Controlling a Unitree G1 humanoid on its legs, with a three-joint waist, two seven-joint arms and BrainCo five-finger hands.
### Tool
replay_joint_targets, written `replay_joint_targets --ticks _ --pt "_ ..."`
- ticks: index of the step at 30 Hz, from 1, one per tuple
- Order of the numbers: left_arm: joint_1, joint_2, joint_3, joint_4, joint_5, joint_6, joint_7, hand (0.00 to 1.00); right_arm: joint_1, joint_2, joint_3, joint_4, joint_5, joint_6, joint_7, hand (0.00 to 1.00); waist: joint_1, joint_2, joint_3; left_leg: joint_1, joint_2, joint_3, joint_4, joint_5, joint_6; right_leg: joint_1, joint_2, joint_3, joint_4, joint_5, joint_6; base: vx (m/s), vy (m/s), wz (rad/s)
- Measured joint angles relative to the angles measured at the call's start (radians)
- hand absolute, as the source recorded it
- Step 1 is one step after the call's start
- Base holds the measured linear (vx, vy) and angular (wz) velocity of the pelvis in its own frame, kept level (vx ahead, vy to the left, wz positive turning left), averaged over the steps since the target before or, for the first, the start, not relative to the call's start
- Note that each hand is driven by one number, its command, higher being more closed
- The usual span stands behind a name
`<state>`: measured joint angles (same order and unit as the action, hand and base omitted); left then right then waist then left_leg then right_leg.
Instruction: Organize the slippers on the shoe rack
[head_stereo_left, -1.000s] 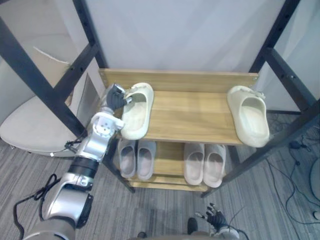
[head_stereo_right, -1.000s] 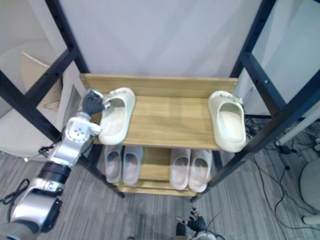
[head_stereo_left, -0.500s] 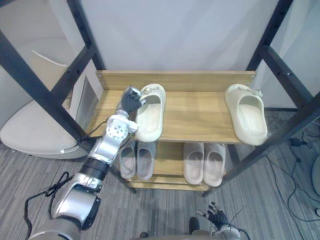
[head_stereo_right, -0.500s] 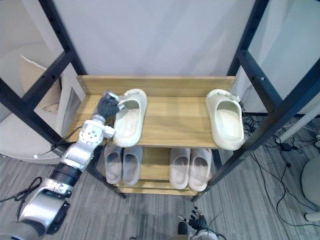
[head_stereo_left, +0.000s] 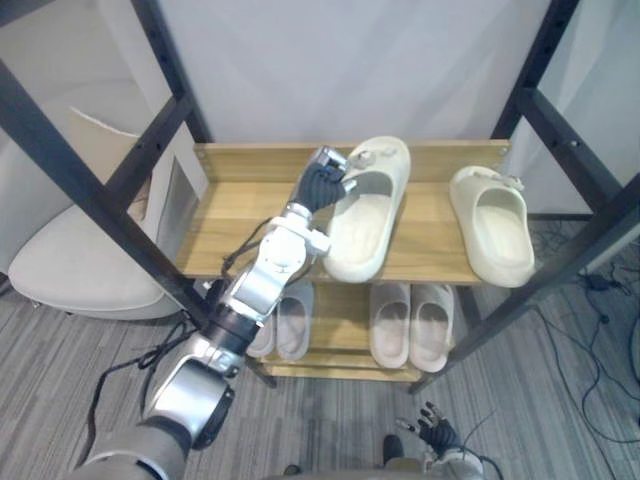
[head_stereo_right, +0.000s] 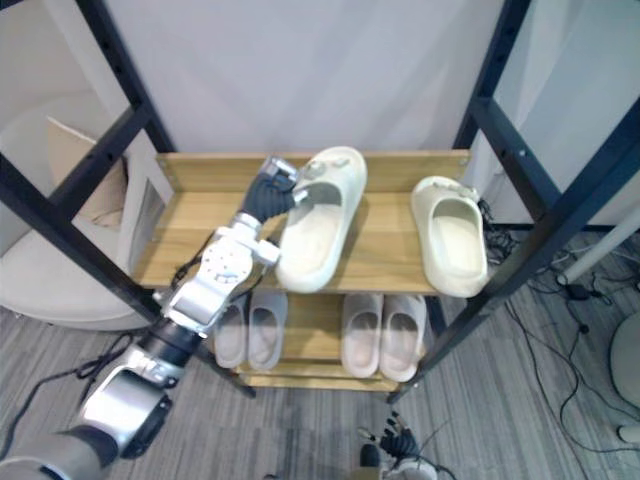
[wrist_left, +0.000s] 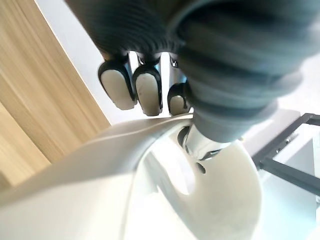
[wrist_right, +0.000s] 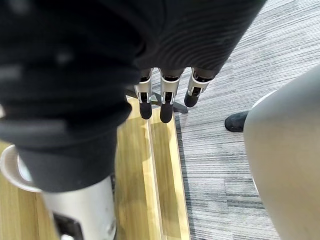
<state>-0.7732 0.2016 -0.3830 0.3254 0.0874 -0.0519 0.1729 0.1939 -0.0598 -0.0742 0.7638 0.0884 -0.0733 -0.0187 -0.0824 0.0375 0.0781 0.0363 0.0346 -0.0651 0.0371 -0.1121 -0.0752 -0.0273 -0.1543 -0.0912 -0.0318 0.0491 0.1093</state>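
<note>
A wooden shoe rack (head_stereo_left: 235, 215) stands before me with two cream slippers at its top shelf. My left hand (head_stereo_left: 322, 185) is shut on the upper edge of one cream slipper (head_stereo_left: 365, 215), which is held raised over the shelf's middle with its toe pointing slightly right; the fingers (wrist_left: 142, 90) curl over that slipper's rim (wrist_left: 165, 190). The other cream slipper (head_stereo_left: 492, 225) rests at the right end, a short gap away. My right hand (head_stereo_left: 432, 432) hangs low near the floor with its fingers (wrist_right: 162, 107) straight and holding nothing.
Two pairs of pale grey slippers (head_stereo_left: 410, 325) (head_stereo_left: 290, 320) sit on the lower shelf. Black metal frame posts (head_stereo_left: 90, 185) flank the rack on both sides. A beige round seat (head_stereo_left: 80, 260) stands at the left, and a white wall lies behind.
My left hand has carried its cream slipper from the left end of the top shelf to the middle, closer to the right slipper. The right hand has stayed low.
</note>
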Motion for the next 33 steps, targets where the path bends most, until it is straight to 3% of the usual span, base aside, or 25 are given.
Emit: replay_joint_targets --ticks 8,18,19,33 --pt "-0.025 -0.037 -0.001 0.065 -0.001 0.011 0.002 1.00 -0.001 0.002 0.000 -0.016 0.008 -0.011 -0.001 0.00 -0.020 0.002 0.022 -0.002 0.000 0.023 0.000 0.000 0.000 -0.017 0.000 0.021 0.008 0.000 0.000 -0.01 0.005 -0.07" --pt "-0.040 -0.070 0.003 0.120 -0.003 0.021 0.022 1.00 0.016 0.004 0.000 -0.075 0.031 -0.015 -0.006 0.00 -0.024 -0.001 0.054 -0.031 0.001 0.052 0.001 -0.001 0.000 -0.060 0.000 0.044 0.015 0.003 0.002 0.00 0.002 -0.06" --pt "-0.040 -0.070 0.004 0.120 -0.003 0.022 0.022 0.00 0.021 0.008 0.000 -0.084 0.032 -0.016 -0.009 0.00 -0.024 -0.002 0.055 -0.036 0.001 0.052 0.001 -0.001 0.000 -0.066 0.000 0.045 0.015 0.003 0.002 0.00 0.000 0.00" --pt "-0.045 -0.170 0.014 0.137 -0.045 0.023 0.043 0.00 0.029 0.011 0.000 -0.091 0.031 -0.016 -0.021 0.00 -0.016 -0.003 0.057 -0.033 0.004 0.051 0.010 -0.001 0.000 -0.058 -0.003 0.037 0.025 0.003 0.003 -0.01 0.000 0.02"
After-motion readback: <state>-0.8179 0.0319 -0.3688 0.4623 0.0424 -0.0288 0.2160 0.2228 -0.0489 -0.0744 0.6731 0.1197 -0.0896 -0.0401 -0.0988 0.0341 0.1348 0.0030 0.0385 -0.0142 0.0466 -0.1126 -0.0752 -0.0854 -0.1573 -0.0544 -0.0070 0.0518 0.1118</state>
